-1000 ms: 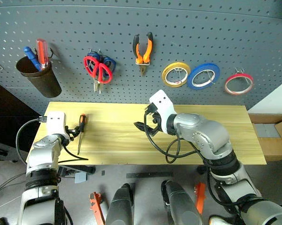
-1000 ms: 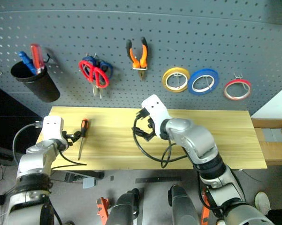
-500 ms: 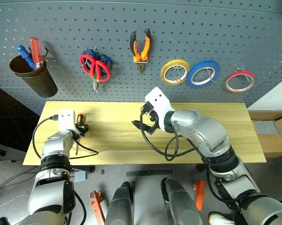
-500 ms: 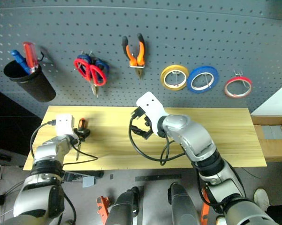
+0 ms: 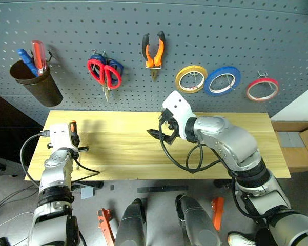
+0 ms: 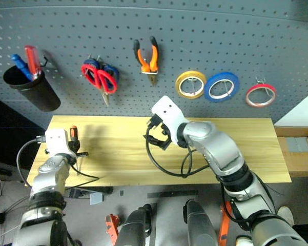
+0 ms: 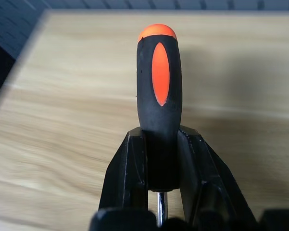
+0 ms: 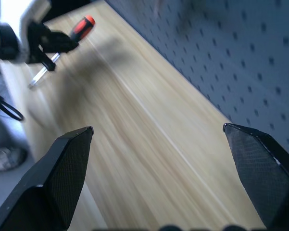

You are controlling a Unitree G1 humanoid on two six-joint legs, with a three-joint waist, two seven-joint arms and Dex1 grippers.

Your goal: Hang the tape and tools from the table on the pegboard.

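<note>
While gripped, screwdriver (image 7: 157,115) handle points away.

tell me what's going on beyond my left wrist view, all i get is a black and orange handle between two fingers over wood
Observer: The left gripper is shut on the screwdriver near the left end of the table.
Operator: anything else left on the table
Observer: I see no other tool on it; the red tape, pliers and red-handled scissors hang on the pegboard.
Operator: where's the other arm
Observer: The right gripper hangs open over the middle of the table, holding nothing.
</note>
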